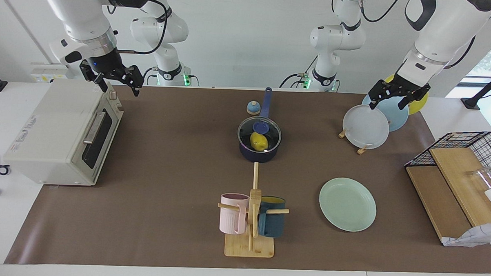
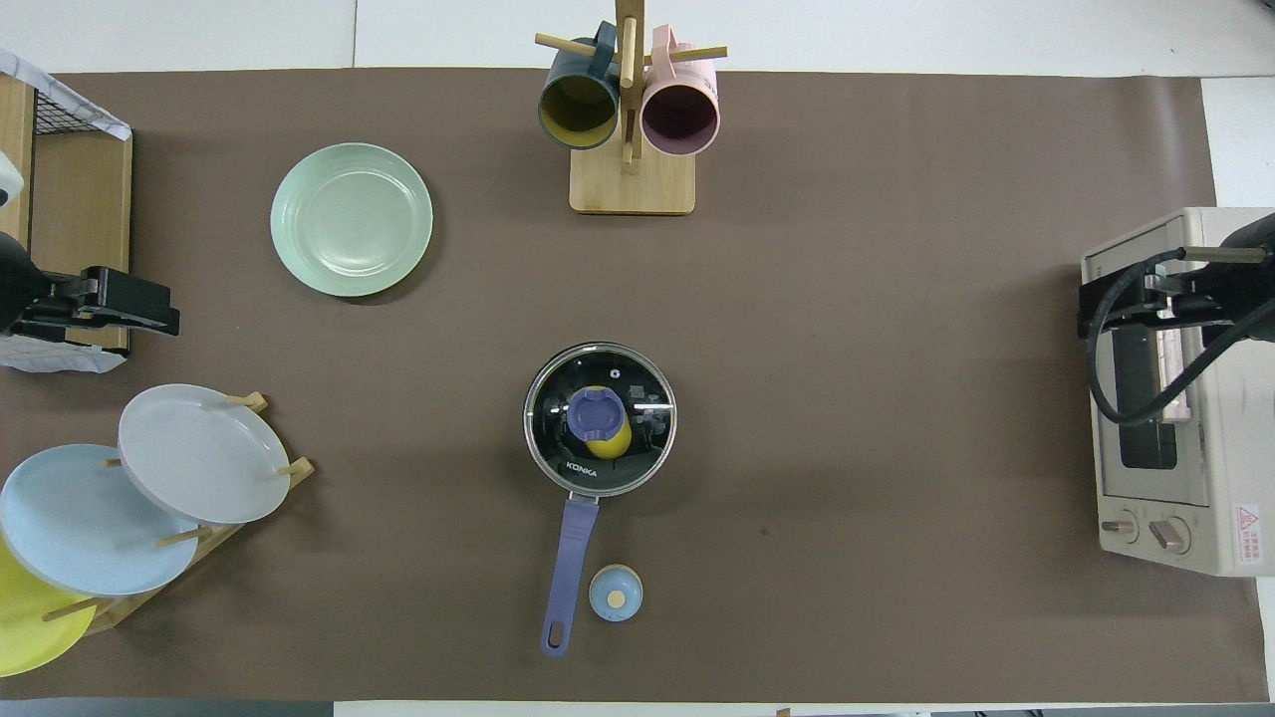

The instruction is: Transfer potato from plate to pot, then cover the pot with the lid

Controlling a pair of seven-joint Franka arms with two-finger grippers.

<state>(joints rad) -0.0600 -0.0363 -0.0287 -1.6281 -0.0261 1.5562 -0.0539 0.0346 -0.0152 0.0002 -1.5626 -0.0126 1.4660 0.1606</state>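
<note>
The dark blue pot (image 1: 258, 154) stands at the middle of the table, its handle pointing toward the robots. The glass lid (image 1: 270, 132) with a blue knob sits on the pot and covers it. The yellow potato (image 1: 259, 142) lies inside the pot and shows through the glass. The mint-green plate (image 1: 347, 204) lies bare, farther from the robots, toward the left arm's end. My left gripper (image 1: 389, 103) is open and empty near the plate rack. My right gripper (image 1: 117, 86) is open and empty over the toaster oven. The overhead view shows the pot (image 2: 573, 518), lid (image 2: 642, 398), potato (image 2: 618, 441) and plate (image 2: 351, 219).
A toaster oven (image 1: 62, 135) stands at the right arm's end. A rack of upright plates (image 1: 366, 126) and a wire basket with wooden boards (image 1: 456, 178) are at the left arm's end. A mug tree (image 1: 251, 220) stands farther out than the pot. A small bell (image 1: 253, 108) sits beside the pot handle.
</note>
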